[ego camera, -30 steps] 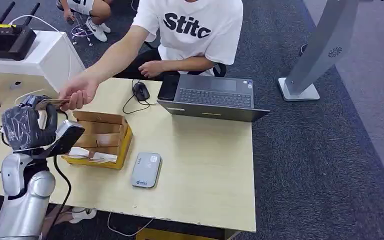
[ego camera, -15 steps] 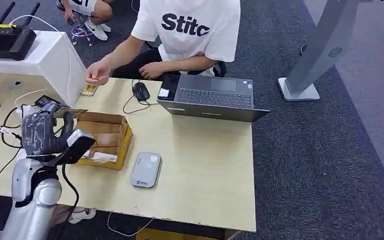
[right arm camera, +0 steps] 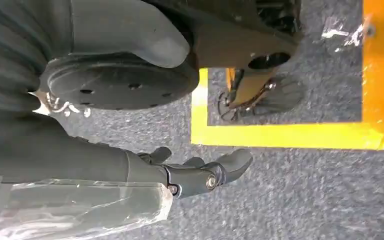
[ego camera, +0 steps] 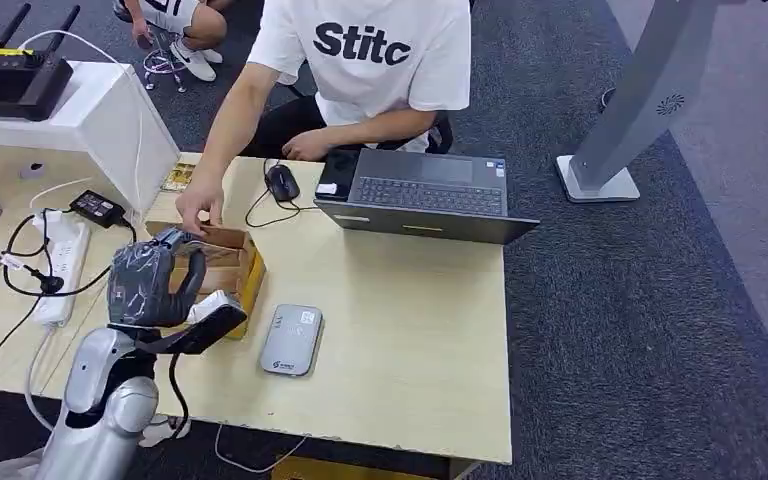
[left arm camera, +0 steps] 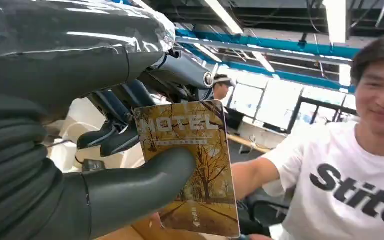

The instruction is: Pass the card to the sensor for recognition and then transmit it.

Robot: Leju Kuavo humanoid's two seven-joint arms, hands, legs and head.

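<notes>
Hiding card (left arm camera: 190, 165) left edge: left robot hand (left arm camera: 80, 150) thumb.

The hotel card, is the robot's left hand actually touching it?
Touching. The left wrist view shows the left hand with its thick grey thumb pressed across the face of the hotel card and darker fingers behind it, so the card is pinched.

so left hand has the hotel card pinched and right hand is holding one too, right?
Half right. The left hand does pinch the hotel card between thumb and fingers, per the left wrist view. The right hand holds nothing: the right wrist view shows it hanging over the floor, fingers apart.
</notes>
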